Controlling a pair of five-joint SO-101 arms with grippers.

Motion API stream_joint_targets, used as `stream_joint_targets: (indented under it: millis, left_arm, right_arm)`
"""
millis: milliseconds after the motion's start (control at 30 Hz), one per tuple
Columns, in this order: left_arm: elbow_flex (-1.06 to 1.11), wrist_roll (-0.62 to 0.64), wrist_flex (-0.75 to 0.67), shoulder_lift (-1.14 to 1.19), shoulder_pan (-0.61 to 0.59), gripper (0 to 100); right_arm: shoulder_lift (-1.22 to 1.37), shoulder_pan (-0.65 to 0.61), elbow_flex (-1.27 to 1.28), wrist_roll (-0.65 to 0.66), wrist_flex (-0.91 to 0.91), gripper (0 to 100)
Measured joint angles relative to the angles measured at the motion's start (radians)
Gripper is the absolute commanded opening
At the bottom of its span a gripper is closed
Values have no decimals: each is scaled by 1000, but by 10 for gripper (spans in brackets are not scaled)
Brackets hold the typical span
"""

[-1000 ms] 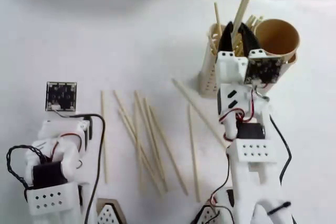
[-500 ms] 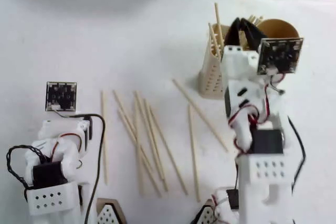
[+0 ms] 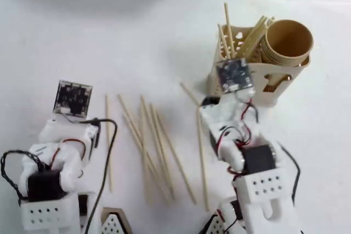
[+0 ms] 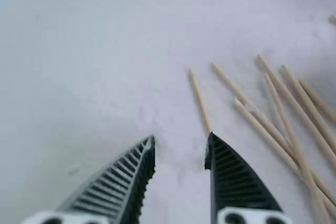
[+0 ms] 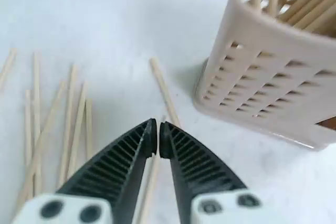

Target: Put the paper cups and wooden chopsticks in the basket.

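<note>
Wooden chopsticks (image 3: pixel 156 146) lie loose on the white table (image 3: pixel 109 36). More stand in the basket (image 3: pixel 282 83) beside the paper cups (image 3: pixel 288 39). From its wrist, the left gripper (image 4: pixel 180 148) has jaws apart, holding nothing. From its wrist, the right gripper (image 5: pixel 158 129) has jaws pressed together, empty, near the basket.

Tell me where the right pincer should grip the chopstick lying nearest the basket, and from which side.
Grip the chopstick near its middle, coming straight down from above with the right pincer opened across its width. It lies flat on the table, so a sideways approach would probably just push it, and its far end sits close to the basket wall, likely leaving little room.
</note>
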Motion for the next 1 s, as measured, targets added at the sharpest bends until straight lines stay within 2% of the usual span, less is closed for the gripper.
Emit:
stream_joint_targets:
  millis: [133,267,633,767,1000]
  left_arm:
    - [-143,8,81,224,32,268]
    - [-261,48,115,477,58,268]
    - [-454,178,49,1051,61,269]
    - [-552,307,48,1171,117,268]
    - [-621,635,44,1309,253,268]
  right_arm:
    - [0,2,140,0,-107,21]
    - [-3,0,167,0,-135,21]
    - [-3,-2,195,0,-143,21]
    - [-3,-2,195,0,-143,21]
    - [-3,-2,195,0,-143,21]
